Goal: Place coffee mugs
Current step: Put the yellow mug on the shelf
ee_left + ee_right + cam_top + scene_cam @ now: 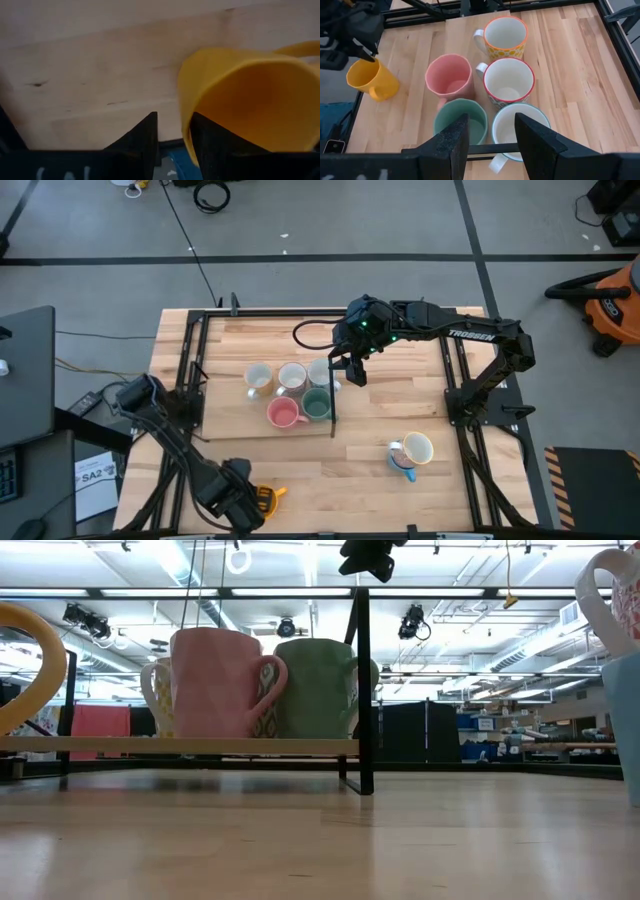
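Right gripper hovers unclenched above the racked mugs while left gripper, partly open, is right by the orange mug.

Five ceramic mugs crowd the raised wooden shelf; open light wooden bench lies beside its black upright post.

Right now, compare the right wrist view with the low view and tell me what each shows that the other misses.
Only the right wrist view shows the right claw open above the mugs and the white insides of three mugs. Only the low view shows the blue mug at its right edge. Both share the pink mug, green mug and yellow mug.
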Controlling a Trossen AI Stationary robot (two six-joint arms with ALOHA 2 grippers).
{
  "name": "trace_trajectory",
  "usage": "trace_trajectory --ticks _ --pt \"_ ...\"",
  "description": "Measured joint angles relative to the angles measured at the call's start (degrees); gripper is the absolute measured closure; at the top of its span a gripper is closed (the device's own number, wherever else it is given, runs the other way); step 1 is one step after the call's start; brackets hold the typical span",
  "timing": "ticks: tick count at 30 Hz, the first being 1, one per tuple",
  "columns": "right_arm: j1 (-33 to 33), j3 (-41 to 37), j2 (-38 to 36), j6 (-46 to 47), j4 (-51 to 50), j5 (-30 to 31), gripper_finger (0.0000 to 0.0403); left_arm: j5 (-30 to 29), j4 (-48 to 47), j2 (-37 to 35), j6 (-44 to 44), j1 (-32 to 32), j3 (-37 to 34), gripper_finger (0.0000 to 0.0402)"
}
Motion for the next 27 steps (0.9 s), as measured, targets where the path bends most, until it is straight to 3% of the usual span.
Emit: trace_trajectory --ticks 5,13,18,27 --pt "0.02 0.00 -1.95 -0.31 -2.69 0.02 0.0240 0.02 1.36 2.68 0.08 0.00 0.00 0.0280" --pt "0.54 -1.37 -12.31 -1.87 -9.64 4.49 0.0240 -0.65 2.16 3.77 5.53 1.19 -0.02 0.0281" --pt "2.24 -8.94 -21.19 1.62 -9.66 5.88 0.0240 -0.53 2.04 3.78 7.26 2.32 -0.02 0.0299" --pt "5.87 -26.54 -36.63 10.85 -6.32 7.10 0.0240 1.07 1.93 3.75 12.99 3.52 -0.02 0.0369"
